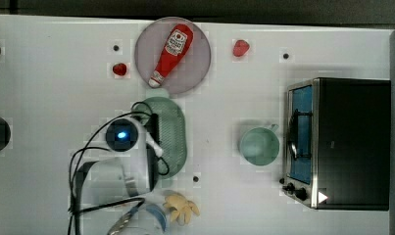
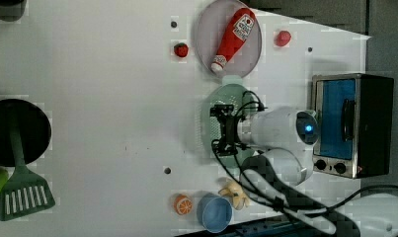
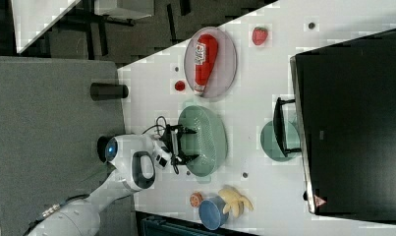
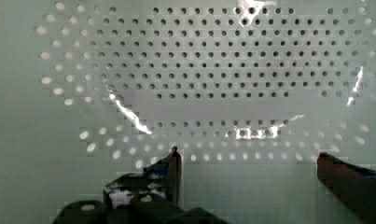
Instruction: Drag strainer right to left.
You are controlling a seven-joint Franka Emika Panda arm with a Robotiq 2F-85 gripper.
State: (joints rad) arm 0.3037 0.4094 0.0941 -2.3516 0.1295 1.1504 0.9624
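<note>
Two dark fingers [image 4: 172, 170] are seen spread apart in the wrist view, with the perforated floor of the strainer [image 4: 213, 70] showing between them and nothing clamped. The gripper [image 3: 186, 145] is held over the inside of the strainer [image 3: 205, 140], near the rim on the right view's left, its fingers pointing down into the bowl. In the left view the gripper [image 2: 225, 130] sits over the strainer [image 2: 214, 106], and the white arm [image 2: 278, 129] is stretched nearly level above the table [image 2: 112, 98], reaching in from the left view's right, with black cables looped beneath it. In the top view the wrist [image 1: 121, 134] covers the strainer's [image 1: 173, 132] edge on the top view's left.

The strainer is placed on the white table just below the grey plate [image 1: 197, 63], on which a red ketchup bottle [image 1: 172, 54] lies. A mint-green cup [image 1: 259, 145] stands well apart on the top view's right, close to the toaster oven [image 1: 349, 142]. A toy banana [image 1: 183, 208] lies near the strainer's lower end.
</note>
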